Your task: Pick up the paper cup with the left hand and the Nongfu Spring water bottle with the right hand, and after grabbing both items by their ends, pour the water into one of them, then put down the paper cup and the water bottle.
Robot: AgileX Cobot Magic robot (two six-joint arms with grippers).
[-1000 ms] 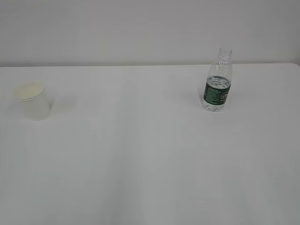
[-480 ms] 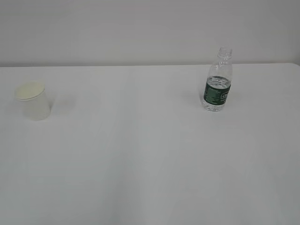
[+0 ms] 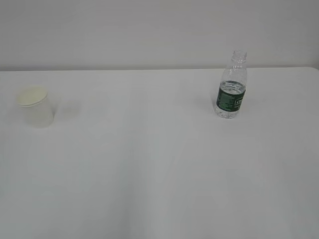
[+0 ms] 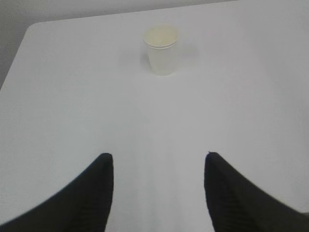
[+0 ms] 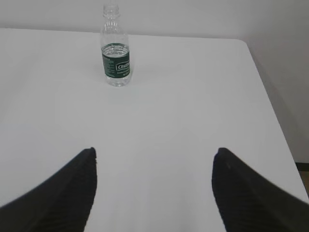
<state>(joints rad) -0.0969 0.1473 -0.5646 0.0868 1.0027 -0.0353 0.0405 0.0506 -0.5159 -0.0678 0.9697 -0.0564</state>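
- The paper cup (image 3: 35,107) stands upright on the white table (image 3: 159,174) at about 9 o'clock in the exterior view, near the left edge, with its cream inside showing at the rim
- The C'estbon water bottle (image 3: 232,89) stands upright at about 2 o'clock in that view, well apart from the cup, capless, with its dark green label band around the middle
- The water (image 5: 116,48) shows as a clear level inside the bottle just above the label
- In the left wrist view the left hand (image 4: 159,193) has its two black fingers (image 4: 89,198) spread wide with bare table between them; it holds nothing, and the cup (image 4: 162,49) sits at 12 o'clock, well ahead of the fingertips
- In the right wrist view the right hand (image 5: 154,193) is likewise spread wide and holds nothing; the bottle (image 5: 115,48) stands at about 11 o'clock, well ahead of it and near the table's far edge
- Neither arm shows in the exterior view
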